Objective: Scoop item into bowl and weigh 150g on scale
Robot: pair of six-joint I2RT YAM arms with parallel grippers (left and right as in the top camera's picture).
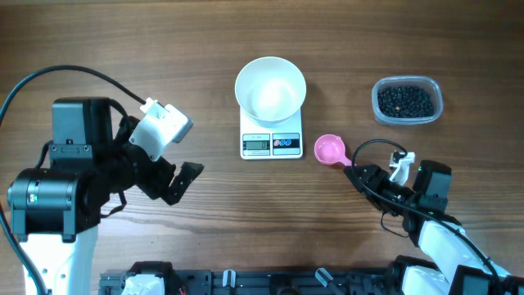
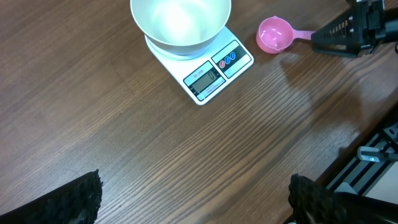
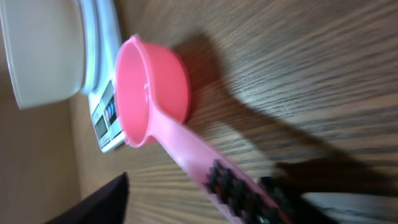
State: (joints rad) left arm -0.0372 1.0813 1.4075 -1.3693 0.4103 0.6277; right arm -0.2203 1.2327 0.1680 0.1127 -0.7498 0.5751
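Pink scoop (image 1: 331,149) handle points at the tabletop's (image 1: 246,238) near right corner, lying between the right gripper's (image 1: 360,174) open jaws; left gripper (image 2: 196,205) gapes, farther off

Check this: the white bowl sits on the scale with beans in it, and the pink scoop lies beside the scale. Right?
No: the white bowl on the scale is empty, as the overhead view shows; the beans are in the clear tub. The pink scoop does lie beside the scale.
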